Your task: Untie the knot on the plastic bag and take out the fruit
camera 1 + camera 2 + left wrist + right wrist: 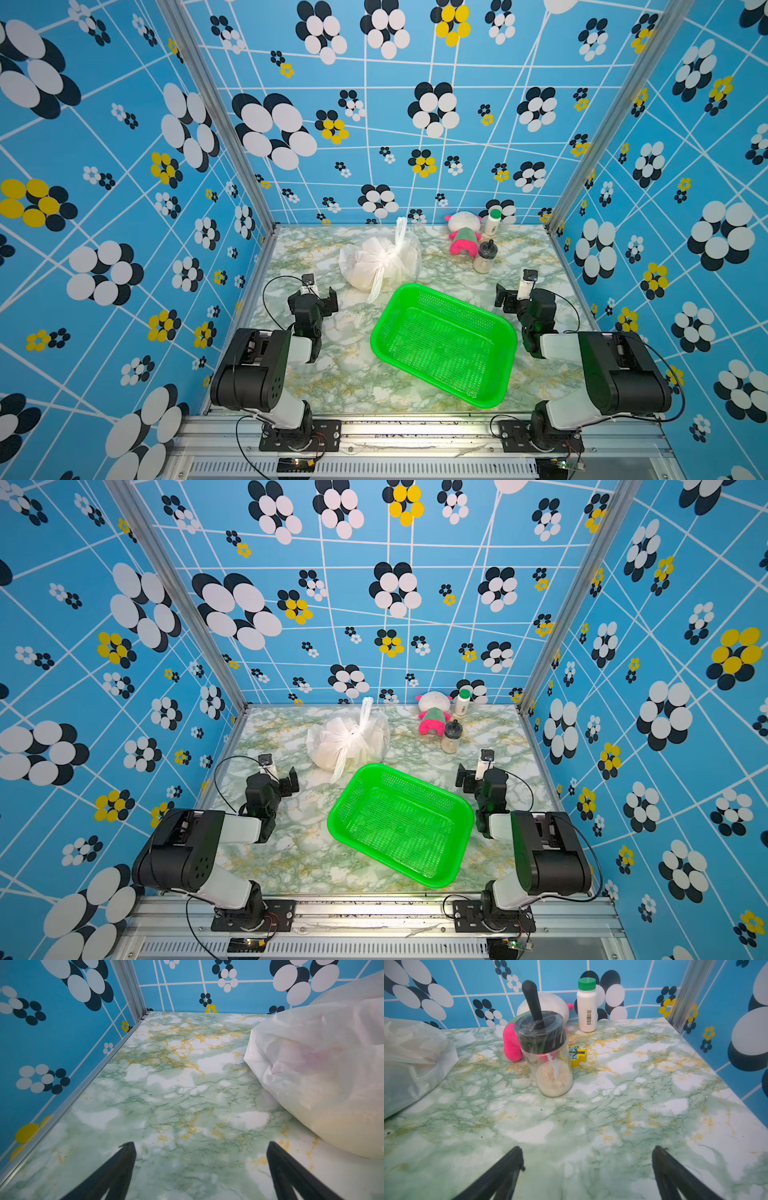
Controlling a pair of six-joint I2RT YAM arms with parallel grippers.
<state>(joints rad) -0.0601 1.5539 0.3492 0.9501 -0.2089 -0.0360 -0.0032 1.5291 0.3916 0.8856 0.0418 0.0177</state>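
Bulging with fruit (342,1126): knotted plastic bag (365,266)

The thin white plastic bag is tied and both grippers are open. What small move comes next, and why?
Probably move the open left gripper toward the loose handle strip trailing from the knot of the thin white plastic bag: the knot is tied, and that strip lies free, nearest this gripper.

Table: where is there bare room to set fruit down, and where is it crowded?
Bare: left of the bag up to the wall; the front strip beside the basket; right side before the jar. Crowded: back right, with jar, plush and bottle.
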